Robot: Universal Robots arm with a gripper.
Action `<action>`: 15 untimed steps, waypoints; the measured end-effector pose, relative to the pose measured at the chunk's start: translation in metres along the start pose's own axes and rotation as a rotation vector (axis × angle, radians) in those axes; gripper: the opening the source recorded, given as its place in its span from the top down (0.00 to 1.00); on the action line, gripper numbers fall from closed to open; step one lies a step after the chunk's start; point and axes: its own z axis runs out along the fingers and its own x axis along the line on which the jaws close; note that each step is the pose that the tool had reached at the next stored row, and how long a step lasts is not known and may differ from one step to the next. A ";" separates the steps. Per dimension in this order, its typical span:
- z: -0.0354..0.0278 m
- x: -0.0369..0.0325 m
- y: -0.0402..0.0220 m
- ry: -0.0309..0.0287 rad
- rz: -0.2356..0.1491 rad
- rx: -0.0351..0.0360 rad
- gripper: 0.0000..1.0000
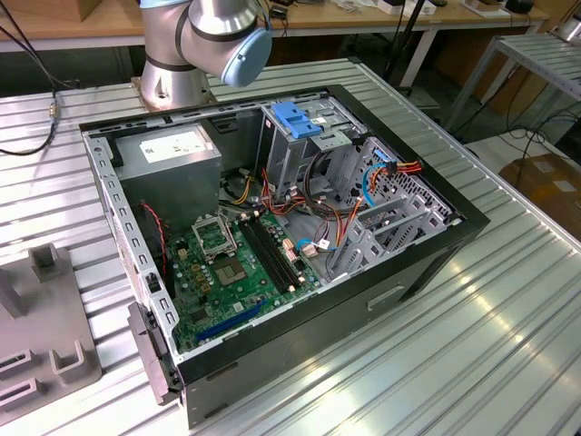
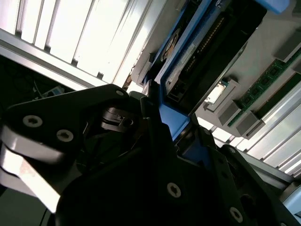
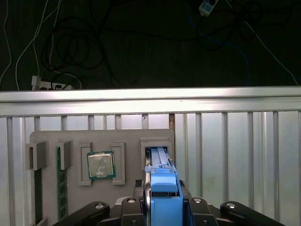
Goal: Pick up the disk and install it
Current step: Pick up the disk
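Note:
The disk point(image 3: 163, 186) stands on edge in a slot of the grey fixture point(image 3: 84, 140), its bright blue carrier frame facing the first wrist view. My gripper point(image 3: 164, 197) is shut on the disk, with one black finger point(image 3: 146, 200) pressed against each side of the blue frame. In the second wrist view the disk point(image 2: 207, 44) shows its dark body, connector edge and blue frame running into my gripper point(image 2: 174, 127). The open computer case point(image 1: 454, 238) lies on the table in the exterior view, well apart from the fixture point(image 1: 45, 363).
The fixture also holds a processor chip point(image 3: 100, 165) and memory sticks point(image 3: 59, 188). Inside the case, a silver drive cage point(image 1: 283, 159) carries a blue bracket point(image 1: 295, 118), with the motherboard point(image 1: 231, 263) and loose cables around it. Past the ribbed table's edge point(image 3: 150, 101) lie floor cables.

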 end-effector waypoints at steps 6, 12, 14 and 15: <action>-0.0031 0.0000 0.0000 -0.0001 0.000 0.0002 0.63; -0.0132 -0.0001 -0.0001 -0.0001 0.000 0.0001 0.63; -0.0168 -0.0001 -0.0001 -0.0001 0.000 0.0000 0.63; -0.0191 -0.0001 -0.0001 -0.0001 0.000 0.0001 0.63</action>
